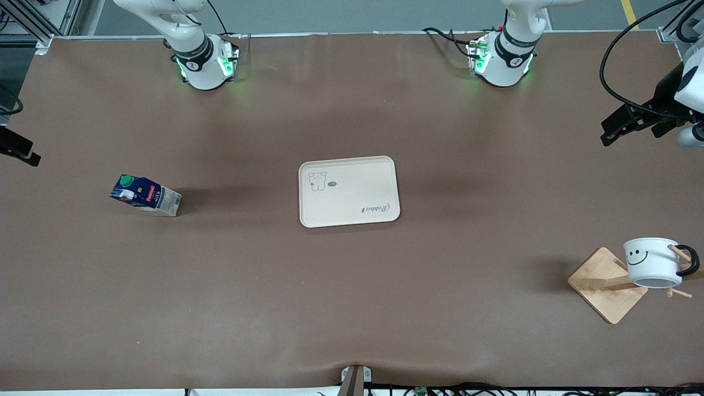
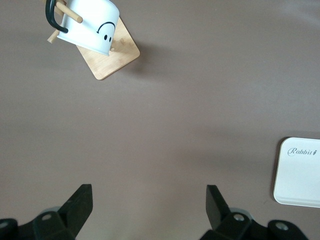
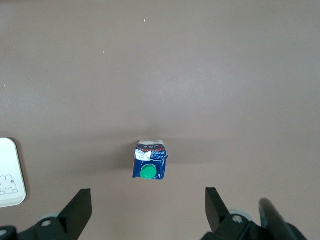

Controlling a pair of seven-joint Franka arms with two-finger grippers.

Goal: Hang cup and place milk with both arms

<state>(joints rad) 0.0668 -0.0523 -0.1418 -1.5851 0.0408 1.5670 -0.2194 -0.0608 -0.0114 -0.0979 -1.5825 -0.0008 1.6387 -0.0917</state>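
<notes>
**Cup on rack, milk on table**

The cup hangs on the wooden rack at the left arm's end. The milk stands on the table toward the right arm's end, well apart from the tray. Left gripper and right gripper hover, fingers spread, empty.

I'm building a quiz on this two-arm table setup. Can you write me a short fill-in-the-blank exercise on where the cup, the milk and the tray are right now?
1. The cup hangs by its black handle on a peg of the wooden ____.
2. The milk stands on the table toward the ____ arm's end.
3. The tray near the table's middle holds ____.
4. The left gripper and the right gripper both have their jaws ____.

Missing words: rack; right; nothing; open
</notes>
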